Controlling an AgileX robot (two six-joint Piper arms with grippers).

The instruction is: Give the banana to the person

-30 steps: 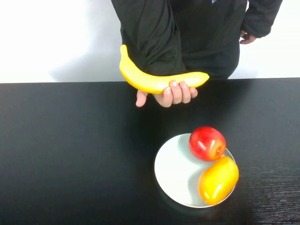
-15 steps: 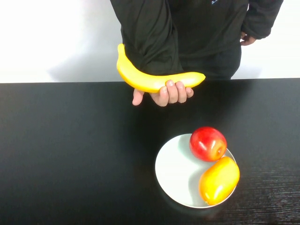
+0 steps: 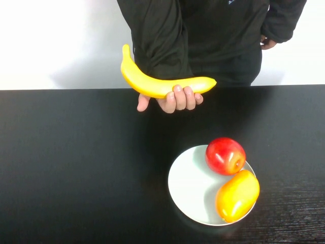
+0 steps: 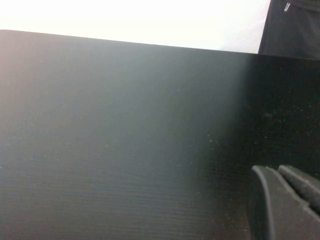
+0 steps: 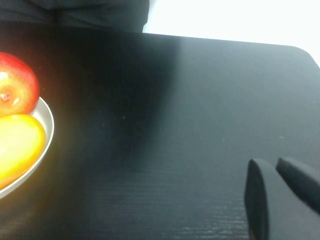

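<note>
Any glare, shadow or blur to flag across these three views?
High view: sharp, white wall blown out, soft shadow behind the banana in the person's hand. Left wrist view: hazy table, left end effector blurred at the corner. Right wrist view: apple and mango overexposed, right end effector out of focus.

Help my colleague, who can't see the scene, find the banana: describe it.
Beyond the black table's far edge stands the person in dark clothes. The banana lies in their outstretched hand: long, curved, bright yellow, unlike the round red apple and plump mango on the white plate.
</note>
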